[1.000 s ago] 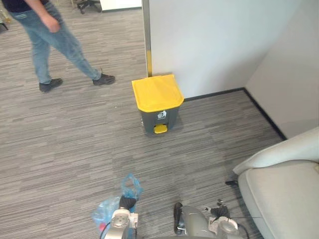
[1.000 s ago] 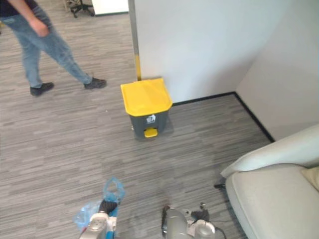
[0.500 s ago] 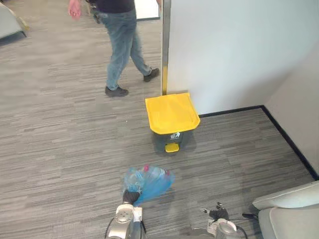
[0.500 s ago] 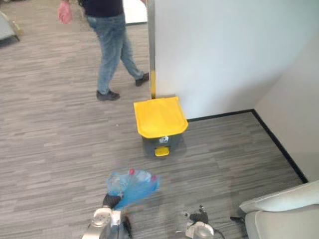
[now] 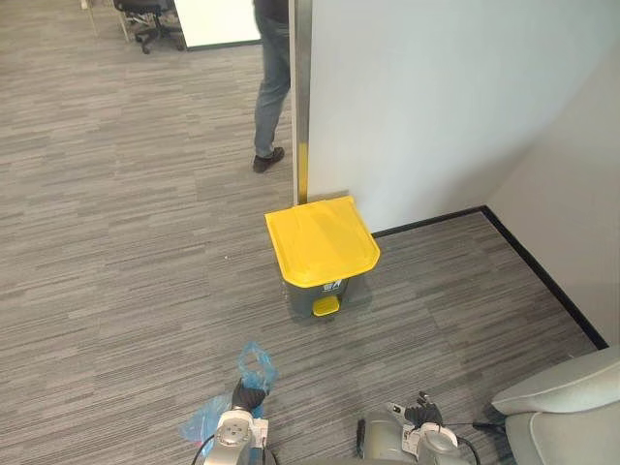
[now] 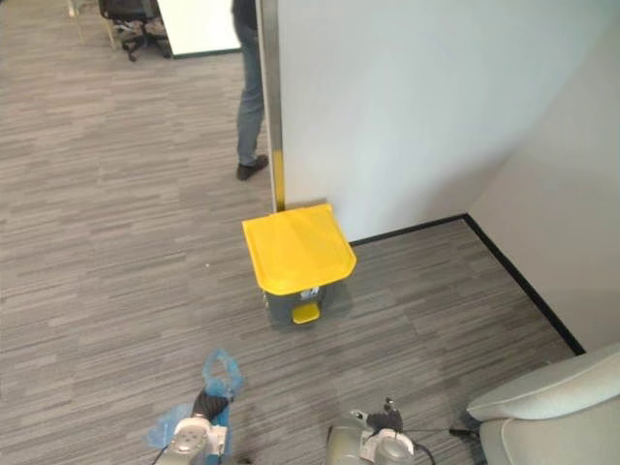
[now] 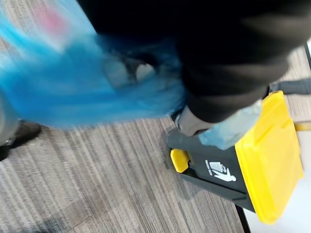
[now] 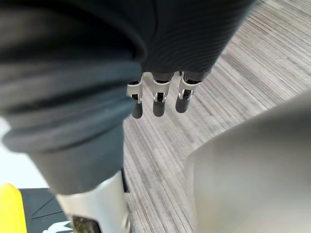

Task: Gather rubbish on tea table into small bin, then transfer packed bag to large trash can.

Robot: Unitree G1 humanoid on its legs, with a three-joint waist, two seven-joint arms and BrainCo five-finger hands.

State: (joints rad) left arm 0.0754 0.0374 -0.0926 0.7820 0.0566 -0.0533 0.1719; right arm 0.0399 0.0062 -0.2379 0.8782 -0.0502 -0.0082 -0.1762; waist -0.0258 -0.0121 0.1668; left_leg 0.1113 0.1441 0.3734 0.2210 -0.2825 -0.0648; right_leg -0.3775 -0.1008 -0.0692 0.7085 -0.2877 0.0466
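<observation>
The left robot hand [image 5: 246,396], in front of the yellow-lidded trash can [image 5: 321,242], seems clenched on the neck of the blue bag [image 5: 256,368], well short of the closed can. The right robot hand [image 8: 159,101] hangs empty, fingers relaxed.

Bright, even indoor light is falling on the grey carpet [image 5: 126,242] and the white wall [image 5: 436,97]. The yellow-lidded bin [image 5: 323,257] is casting only a soft, short shadow around its base. In the left wrist view, the blue bag [image 7: 63,92] is smearing into blurred streaks.
</observation>
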